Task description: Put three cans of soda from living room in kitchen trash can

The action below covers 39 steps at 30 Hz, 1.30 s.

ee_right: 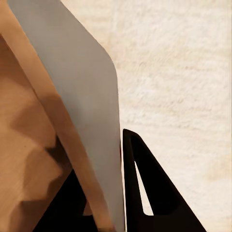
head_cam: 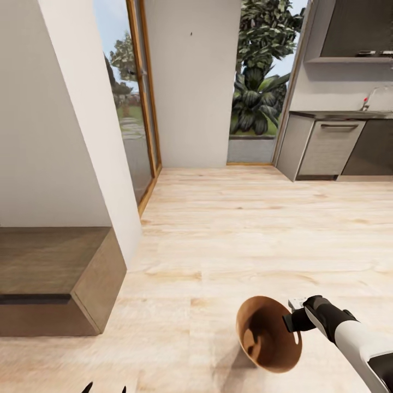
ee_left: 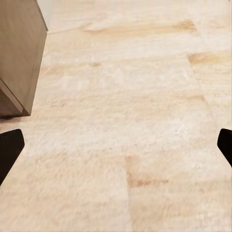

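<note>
Head view: The tash can (head_cam: 268, 341) is seen at the near right, tilted so that its coppery brown inside faces the camera, and appears lifted clear of the wooden floor (head_cam: 234, 240). Its rim is pinched by the right tool (head_cam: 295, 321), one finger inside and one outside; this hold is judged to serve carrying the bin, its mouth kept open for cans. Nothing is made out within the bin, though its deepest part is shaded. No soda can is observed. At the far right, the kitchen is indicated by a grey countertop (head_cam: 349, 115) over dark cabinets (head_cam: 327, 147). A low wooden bench (head_cam: 52, 278) stands at the near left, against a white wall. Two dark tips at the bottom edge are taken to be the left tool (head_cam: 103, 389); most of it is cut off.

Left wrist view: The left tool (ee_left: 116, 145) is spread wide, with its two dark fingers (ee_left: 9, 147) at opposite edges and nothing between them. Bare floor lies beyond, and a corner of the bench (ee_left: 19, 53) is noted. The arm is judged to be idle, kept free.

Right wrist view: The bin's grey outer wall (ee_right: 82, 96) and brown inner face are seen close up, with one dark finger (ee_right: 150, 188) pressed against the outside. The inner finger is largely hidden in shadow behind the rim. How firmly the rim is held cannot be told.
</note>
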Tool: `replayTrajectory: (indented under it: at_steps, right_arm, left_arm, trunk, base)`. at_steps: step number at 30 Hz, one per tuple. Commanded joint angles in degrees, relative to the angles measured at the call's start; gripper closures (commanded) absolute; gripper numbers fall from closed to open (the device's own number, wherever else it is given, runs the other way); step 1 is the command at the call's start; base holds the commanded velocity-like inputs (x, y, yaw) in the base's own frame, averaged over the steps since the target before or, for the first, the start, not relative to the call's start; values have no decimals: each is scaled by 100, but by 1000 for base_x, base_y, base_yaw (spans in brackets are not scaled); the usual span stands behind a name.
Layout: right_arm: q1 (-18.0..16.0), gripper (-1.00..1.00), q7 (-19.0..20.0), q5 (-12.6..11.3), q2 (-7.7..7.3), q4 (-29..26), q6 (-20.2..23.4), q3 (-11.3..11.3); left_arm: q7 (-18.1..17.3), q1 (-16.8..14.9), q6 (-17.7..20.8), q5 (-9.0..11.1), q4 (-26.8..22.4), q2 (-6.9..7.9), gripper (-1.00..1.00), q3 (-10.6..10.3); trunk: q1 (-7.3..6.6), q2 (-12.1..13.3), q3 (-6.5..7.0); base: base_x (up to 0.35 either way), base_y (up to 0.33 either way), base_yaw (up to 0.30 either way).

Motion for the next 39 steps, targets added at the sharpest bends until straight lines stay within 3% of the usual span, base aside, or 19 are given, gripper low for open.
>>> replayTrajectory:
  at_steps: [1,30,39]
  right_arm:
    - [-1,100,39,-67,0,-1,15,-38]
    - [-1,100,9,-77,39,8,8,-21]
    - [-1,100,19,-82,42,8,6,-27]
  left_arm:
    - [0,0,0,-1,0,0,-100,-1]
    - [0,0,10,-3,0,-2,-100,-13]
    - [0,0,11,6,-8,-2,-100,-15]
  trunk:
    - [-3,2,23]
    - [-77,40,666]
    - [-275,401,827]
  base:
    - [0,0,0]
    - [0,0,0]
    - [0,0,0]
